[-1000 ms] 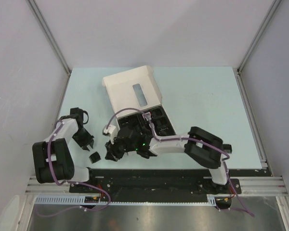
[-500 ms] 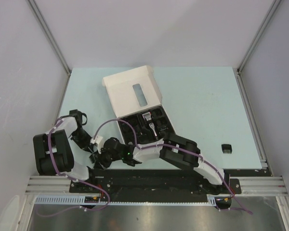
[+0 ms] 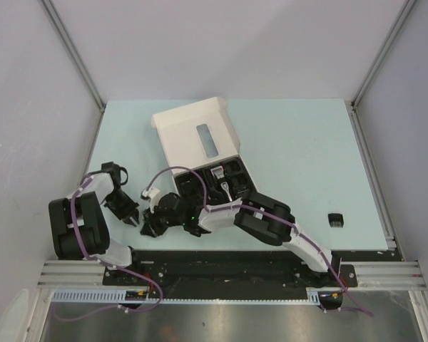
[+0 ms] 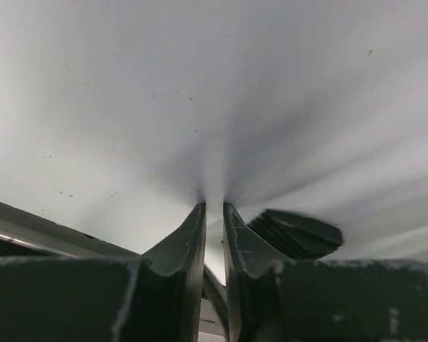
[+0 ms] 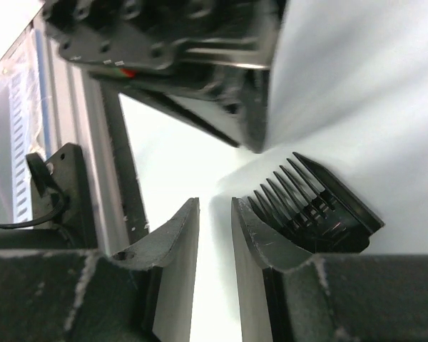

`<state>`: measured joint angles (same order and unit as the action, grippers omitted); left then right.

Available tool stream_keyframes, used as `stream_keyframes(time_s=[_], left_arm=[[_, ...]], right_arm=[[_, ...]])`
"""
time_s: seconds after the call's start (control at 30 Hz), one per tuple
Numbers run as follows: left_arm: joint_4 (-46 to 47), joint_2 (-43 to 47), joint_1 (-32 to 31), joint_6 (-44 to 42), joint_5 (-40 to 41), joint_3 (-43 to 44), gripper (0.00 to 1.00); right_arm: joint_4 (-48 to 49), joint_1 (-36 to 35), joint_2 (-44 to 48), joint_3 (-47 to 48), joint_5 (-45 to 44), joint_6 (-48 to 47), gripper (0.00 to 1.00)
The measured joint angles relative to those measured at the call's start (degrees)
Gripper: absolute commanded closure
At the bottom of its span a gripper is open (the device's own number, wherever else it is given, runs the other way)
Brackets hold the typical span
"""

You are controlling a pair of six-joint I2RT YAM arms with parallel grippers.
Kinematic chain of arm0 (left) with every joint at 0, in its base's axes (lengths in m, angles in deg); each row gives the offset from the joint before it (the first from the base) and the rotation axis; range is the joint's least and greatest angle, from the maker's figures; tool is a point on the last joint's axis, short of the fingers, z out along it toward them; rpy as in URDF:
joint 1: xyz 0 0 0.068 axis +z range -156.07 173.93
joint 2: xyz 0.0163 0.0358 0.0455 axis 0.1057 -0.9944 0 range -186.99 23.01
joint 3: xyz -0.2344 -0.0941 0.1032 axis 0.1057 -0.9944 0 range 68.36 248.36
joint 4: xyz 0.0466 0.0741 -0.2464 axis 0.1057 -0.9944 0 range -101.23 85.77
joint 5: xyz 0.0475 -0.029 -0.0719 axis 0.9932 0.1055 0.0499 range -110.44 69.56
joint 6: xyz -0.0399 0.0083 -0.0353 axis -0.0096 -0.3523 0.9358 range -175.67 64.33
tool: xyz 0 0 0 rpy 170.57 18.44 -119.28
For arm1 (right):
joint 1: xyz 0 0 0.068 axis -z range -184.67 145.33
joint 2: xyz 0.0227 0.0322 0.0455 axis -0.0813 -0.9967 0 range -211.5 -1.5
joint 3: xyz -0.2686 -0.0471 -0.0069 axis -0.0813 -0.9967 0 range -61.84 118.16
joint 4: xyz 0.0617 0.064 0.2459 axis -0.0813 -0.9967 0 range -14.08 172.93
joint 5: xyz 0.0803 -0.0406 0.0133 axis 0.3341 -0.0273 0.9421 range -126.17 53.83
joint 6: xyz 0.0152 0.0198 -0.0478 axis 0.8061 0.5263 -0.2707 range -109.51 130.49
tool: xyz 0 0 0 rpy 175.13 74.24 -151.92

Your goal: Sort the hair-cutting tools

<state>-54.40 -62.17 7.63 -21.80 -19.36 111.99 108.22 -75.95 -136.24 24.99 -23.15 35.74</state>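
Comb guards, two: near guard (image 5: 321,206) beside narrow, empty left hand (image 4: 213,208) and right hand (image 5: 214,206); far guard (image 3: 335,219) apart.

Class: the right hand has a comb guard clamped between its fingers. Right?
No. In the right wrist view the comb guard lies beside the right hand, outside its fingers; the gap between them is empty.

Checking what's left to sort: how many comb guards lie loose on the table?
2. One comb guard lies alone near the table's right edge; a second comb guard sits beside the right gripper. Others may be hidden.
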Motion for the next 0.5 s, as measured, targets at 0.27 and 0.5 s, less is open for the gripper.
stream_keyframes(time_s=[0.27,0.5], left_arm=[[2.01,-0.04,0.04,0.07,-3.15,2.91,0.77],[3.39,0.9,0.09,-2.05,-3.28,4.42,0.64]], right_arm=[[1.36,4.11,0.96,-2.12,-0.26,0.63,0.69],[-4.24,4.66,6.36,-6.25,-0.39,-1.57,0.66]])
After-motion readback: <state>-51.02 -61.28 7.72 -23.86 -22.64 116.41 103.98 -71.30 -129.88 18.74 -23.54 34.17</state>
